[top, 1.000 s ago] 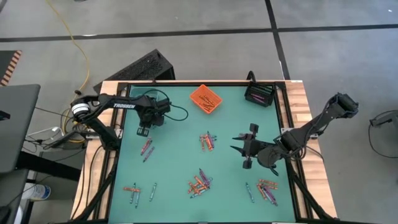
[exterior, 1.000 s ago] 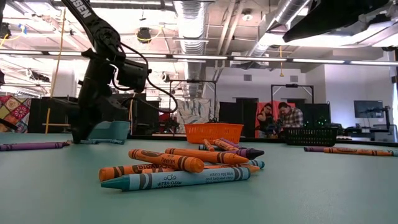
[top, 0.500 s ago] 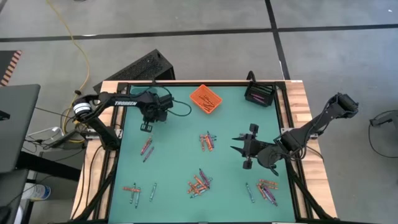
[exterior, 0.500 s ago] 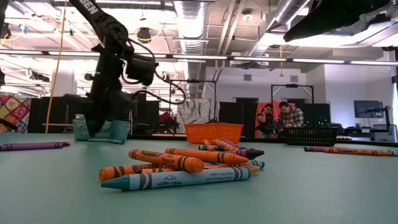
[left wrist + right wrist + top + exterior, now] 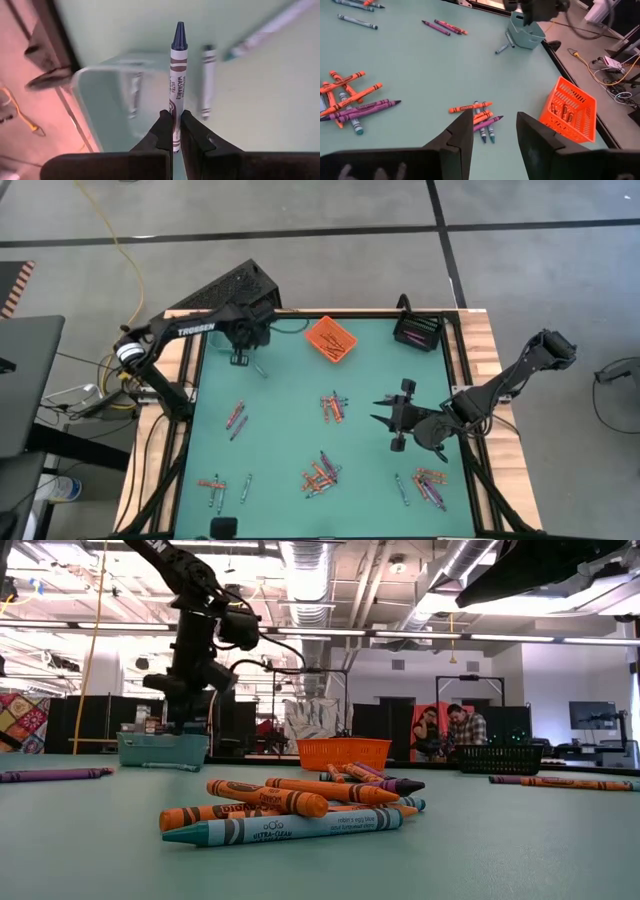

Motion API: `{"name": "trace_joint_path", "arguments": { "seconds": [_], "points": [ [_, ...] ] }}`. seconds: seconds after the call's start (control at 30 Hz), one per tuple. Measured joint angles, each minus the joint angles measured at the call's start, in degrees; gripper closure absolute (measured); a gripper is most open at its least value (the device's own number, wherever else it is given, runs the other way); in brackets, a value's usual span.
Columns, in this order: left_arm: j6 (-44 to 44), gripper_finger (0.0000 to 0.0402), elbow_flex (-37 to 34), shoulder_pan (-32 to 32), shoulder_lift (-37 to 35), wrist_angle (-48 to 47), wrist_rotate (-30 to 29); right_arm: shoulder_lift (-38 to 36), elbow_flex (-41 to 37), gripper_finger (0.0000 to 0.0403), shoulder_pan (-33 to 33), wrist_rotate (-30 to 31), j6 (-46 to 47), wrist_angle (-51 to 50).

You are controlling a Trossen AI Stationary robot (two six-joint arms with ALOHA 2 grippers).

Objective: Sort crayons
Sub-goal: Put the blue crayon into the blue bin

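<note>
The green desk (image 5: 280, 430) carries several groups of crayons (image 5: 318, 476), lying flat and pointing in many directions. Above the teal bin (image 5: 161, 748), the left end effector (image 5: 175, 131) is closed on a blue crayon (image 5: 176, 75). Its long axis runs straight out from the fingertips, tip away. Only the left wrist view shows this grip. The right end effector (image 5: 493, 131) is open over the desk, with an orange basket (image 5: 570, 115) beside it.

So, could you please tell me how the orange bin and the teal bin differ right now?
The orange bin has mesh walls; the teal bin has solid ones. The left gripper holds a blue crayon above the teal bin; no gripper is at the orange one. Both already hold crayons.
</note>
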Motion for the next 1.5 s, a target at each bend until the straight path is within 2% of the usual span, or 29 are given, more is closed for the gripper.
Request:
{"name": "trace_joint_path", "arguments": {
  "seconds": [0.27,0.4,0.6,0.93,1.4,1.5],
  "points": [
    [-0.28,0.0401,0.33,8.65,-0.02,1.31,-0.11,0.00,0.00,0.0255,0.02,-0.36,0.06,-0.01],
    [-0.53,0.0399,0.33,10.84,-0.02,1.45,2.12,0.00,0.00,0.0255,0.02,-0.38,0.06,0.01],
    [-1.31,0.0358,0.33,11.09,-0.02,1.56,3.16,0.00,0.00,0.0255,0.02,-0.38,0.37,0.02],
    [-3.30,0.0294,0.35,8.31,-0.03,1.36,3.56,0.00,0.00,0.0255,0.02,-0.41,0.51,0.03],
    [-0.26,0.0291,0.35,-4.46,-0.07,0.64,6.42,0.00,0.00,0.0255,-0.72,-0.44,0.49,-0.43],
    [0.17,0.0291,0.35,-5.46,-0.07,0.70,9.33,0.00,0.00,0.0255,-0.72,-0.60,0.48,-0.43]
  ]
}}
